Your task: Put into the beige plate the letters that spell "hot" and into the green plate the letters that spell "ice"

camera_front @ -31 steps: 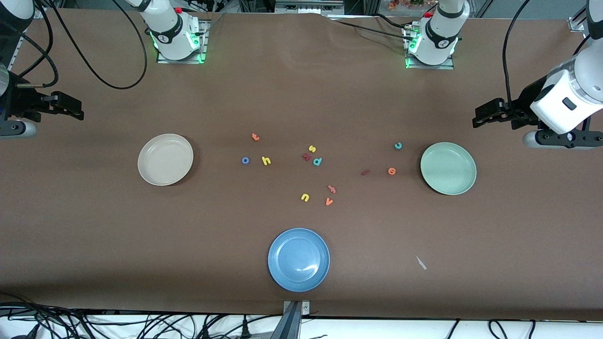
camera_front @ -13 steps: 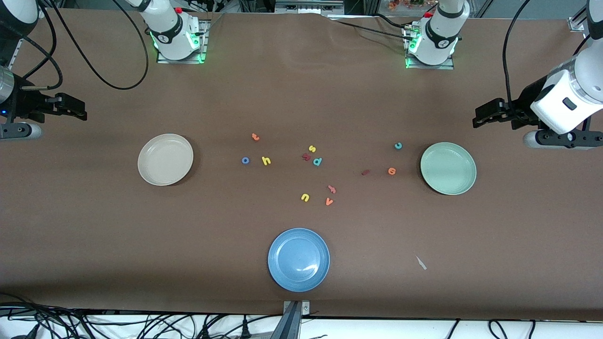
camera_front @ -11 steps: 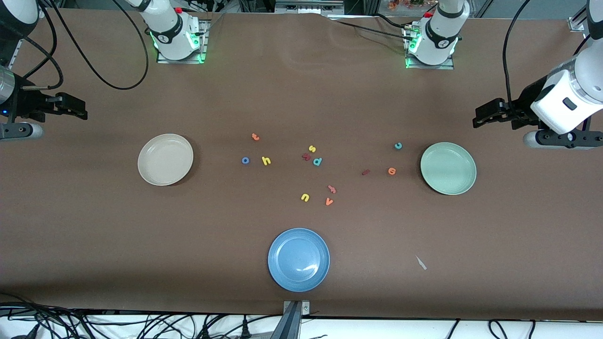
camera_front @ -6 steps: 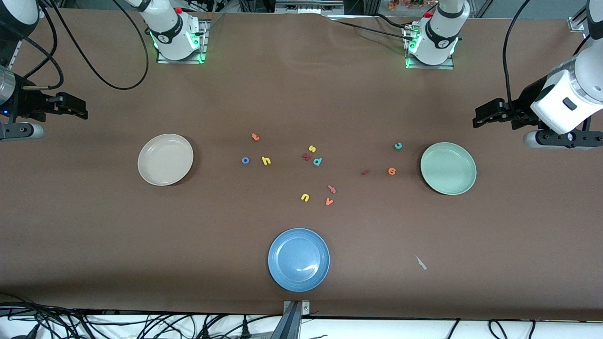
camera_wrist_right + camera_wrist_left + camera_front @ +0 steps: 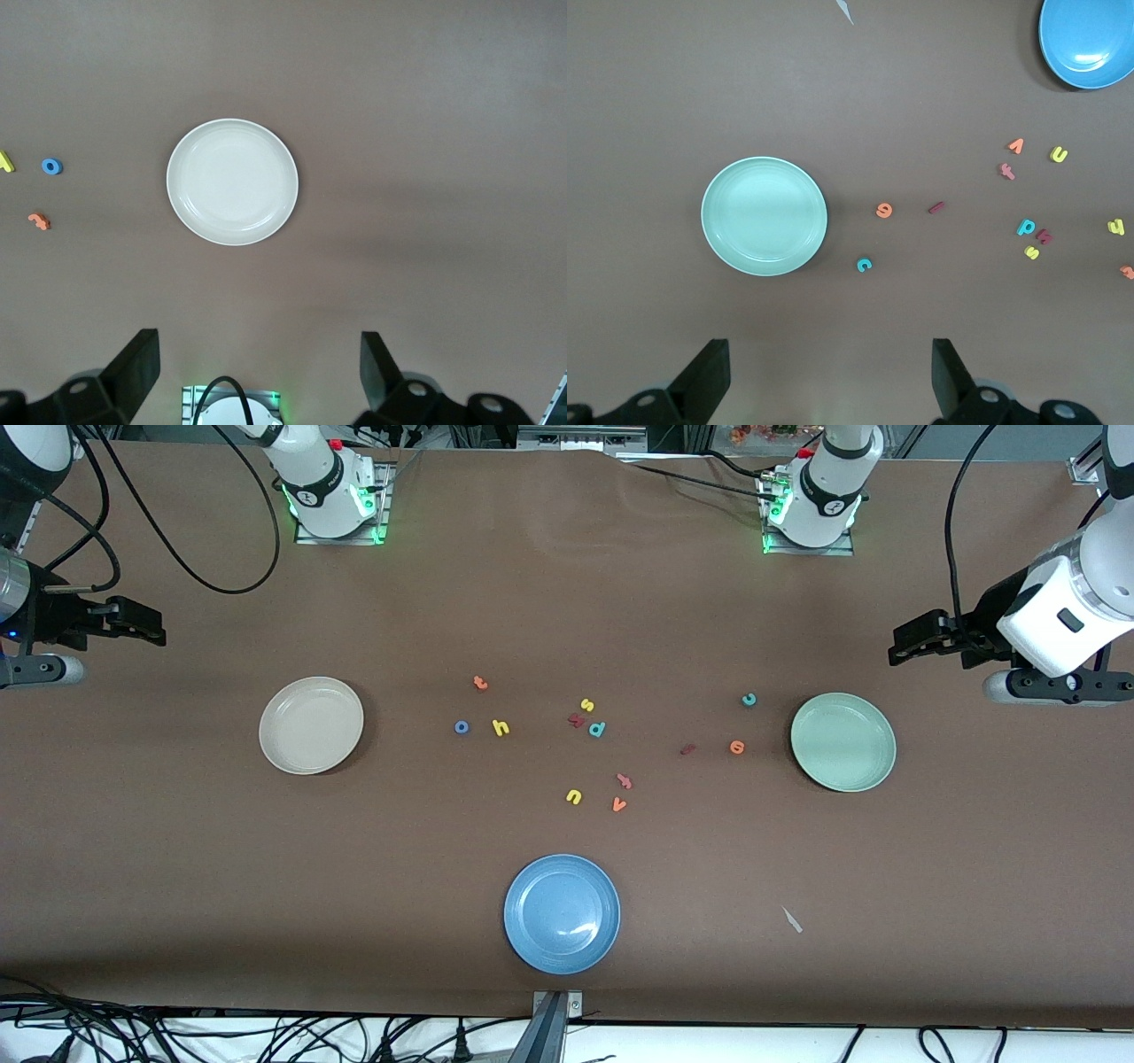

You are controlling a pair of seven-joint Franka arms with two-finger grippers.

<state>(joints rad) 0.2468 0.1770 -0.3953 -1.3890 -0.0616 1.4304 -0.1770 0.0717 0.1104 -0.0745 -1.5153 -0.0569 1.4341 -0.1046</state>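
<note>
The beige plate [image 5: 311, 725] [image 5: 232, 181] lies empty toward the right arm's end. The green plate [image 5: 842, 742] [image 5: 764, 216] lies empty toward the left arm's end. Beside the beige plate are the blue "o" [image 5: 462, 727], yellow "h" [image 5: 500, 728] and orange "t" [image 5: 479, 683]. By the green plate lie the teal "c" [image 5: 749, 700], orange "e" [image 5: 737, 747] and dark red "i" [image 5: 687, 750]. My left gripper [image 5: 898, 648] [image 5: 831, 372] hangs open over bare table off the green plate's rim. My right gripper [image 5: 152, 627] [image 5: 259, 367] hangs open over bare table off the beige plate's rim.
A blue plate [image 5: 562, 913] sits nearest the front camera. Mid-table lie a yellow "s" [image 5: 586, 705], teal "d" [image 5: 597, 729], a dark red letter [image 5: 576, 721], salmon "f" [image 5: 624, 781], yellow "u" [image 5: 573, 796] and orange "v" [image 5: 618, 805]. A pale scrap [image 5: 791, 919] lies toward the front edge.
My right gripper has drifted slightly toward the table's middle and the robots' bases. The left arm, plates and letters have not moved.
</note>
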